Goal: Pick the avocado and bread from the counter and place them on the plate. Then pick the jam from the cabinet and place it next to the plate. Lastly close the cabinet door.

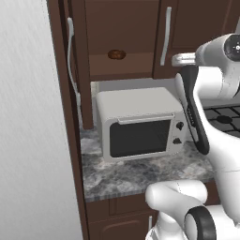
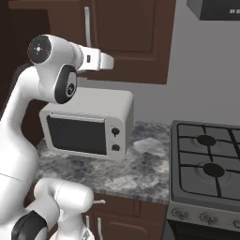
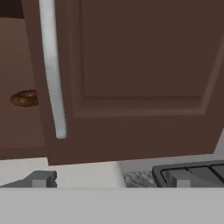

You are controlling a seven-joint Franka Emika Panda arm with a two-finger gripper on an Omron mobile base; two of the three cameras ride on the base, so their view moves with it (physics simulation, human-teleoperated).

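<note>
My gripper [image 3: 110,178] is open, its two fingertips [image 3: 41,178] set far apart with nothing between them. It faces the shut right cabinet door [image 3: 140,65] at close range, with that door's long silver handle [image 3: 52,70] up and to the left. The cabinet [image 1: 117,65] stands open on its left side, where the left cabinet door [image 1: 75,70] is swung out toward me, edge-on. On the inner shelf lies the jam, a dark brown round lump [image 1: 116,54] [image 3: 24,98]. The marbled counter [image 1: 140,173] runs below. The avocado, bread and plate are out of view.
A white microwave [image 1: 138,124] [image 2: 86,124] stands on the counter under the cabinet. A black gas stove [image 2: 211,164] adjoins the counter on the right. A tall pale wall panel [image 1: 33,140] closes off the left. Lower cupboards [image 2: 126,220] run under the counter.
</note>
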